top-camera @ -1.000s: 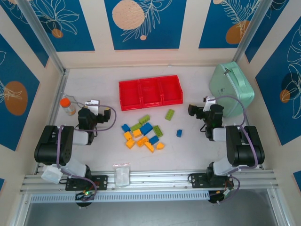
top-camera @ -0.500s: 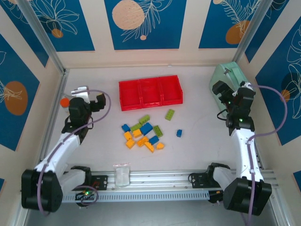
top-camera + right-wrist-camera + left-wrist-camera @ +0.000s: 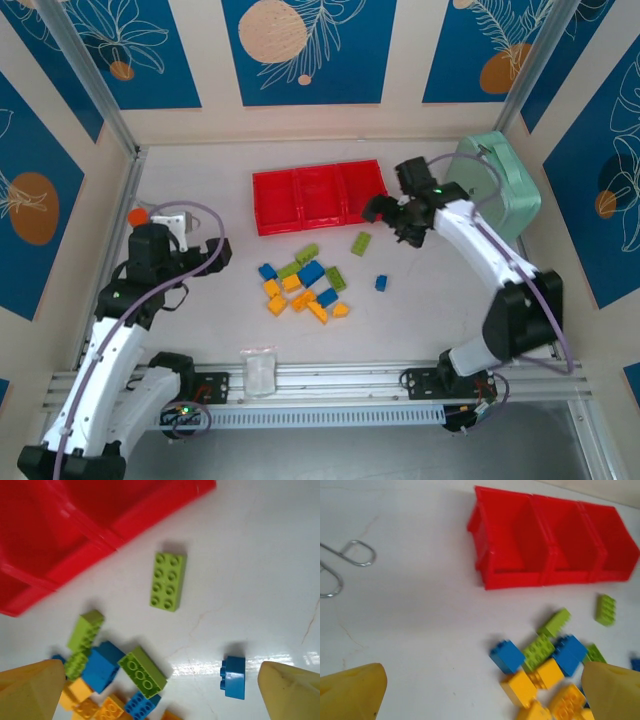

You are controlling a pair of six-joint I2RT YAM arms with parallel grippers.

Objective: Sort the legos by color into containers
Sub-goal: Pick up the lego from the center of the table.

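The left gripper [image 3: 480, 692] and right gripper [image 3: 160, 692] both gape empty. A skewed pinch on the lone green brick [image 3: 168, 581] by the red tray [image 3: 75, 545] corner could flick it away.

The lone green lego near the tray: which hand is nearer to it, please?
Right. The right hand hovers behind the green lego; the left hand is left of the pile.

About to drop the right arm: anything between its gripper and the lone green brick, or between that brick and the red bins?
Nothing visible. The lone green brick lies on table ahead of the open right gripper, apart from the pile, with only table between it and the red bins.
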